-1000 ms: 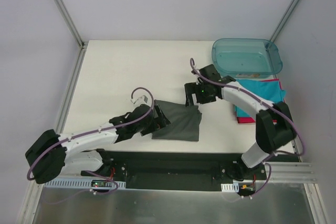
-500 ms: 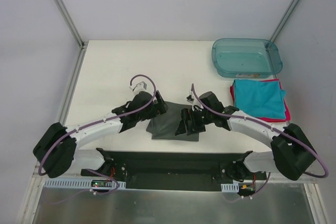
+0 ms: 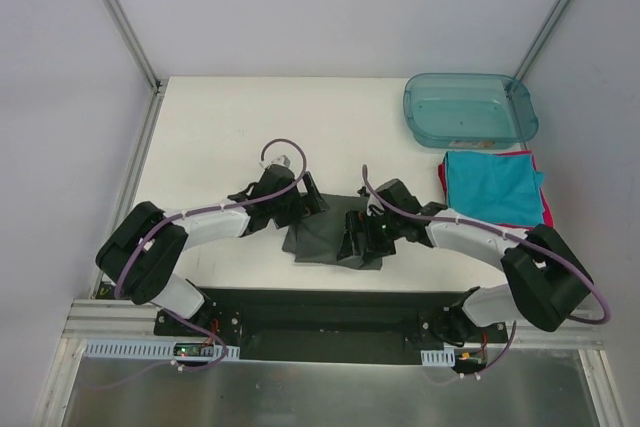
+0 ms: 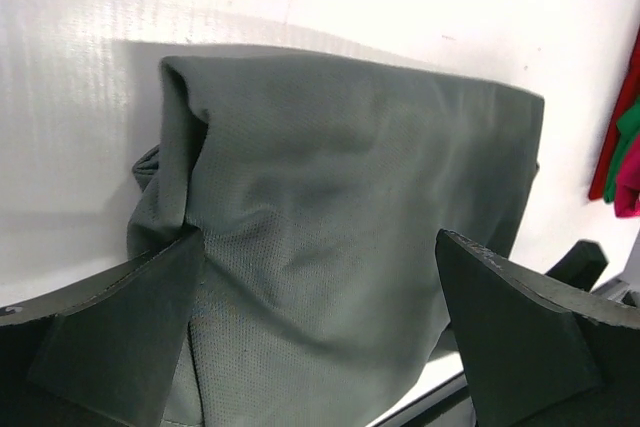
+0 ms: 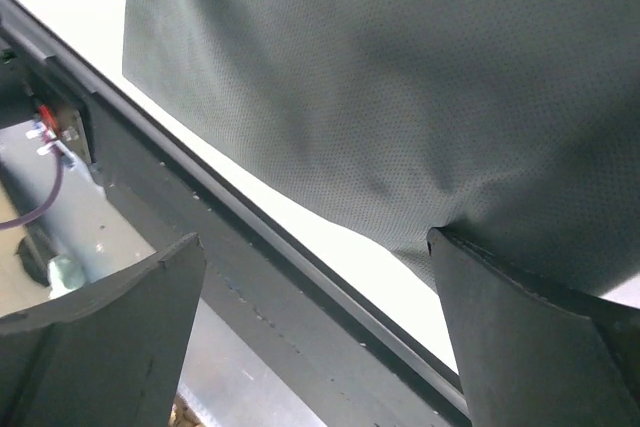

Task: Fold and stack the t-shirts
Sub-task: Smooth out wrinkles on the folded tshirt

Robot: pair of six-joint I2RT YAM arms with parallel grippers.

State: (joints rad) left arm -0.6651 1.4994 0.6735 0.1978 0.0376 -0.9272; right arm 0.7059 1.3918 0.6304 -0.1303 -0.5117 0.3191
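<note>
Though overhead blurs them, left end effector [image 4: 318, 237] and right end effector [image 5: 316, 239] gape; seemingly on t-shirt [image 4: 350, 147].

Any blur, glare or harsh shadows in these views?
Top external: evenly lit and sharp, no glare on the white table. Left wrist: the dark charcoal-grey folded t-shirt is crisp, with a soft shadow on the table beside it. Right wrist: its weave is sharp; the table strip looks washed out.

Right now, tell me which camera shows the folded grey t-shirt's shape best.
Left wrist: the grey t-shirt nearly fills the frame, with its folded edges and creases clear. Top external shows it small and partly hidden; right wrist shows only a cropped stretch of its fabric.
</note>
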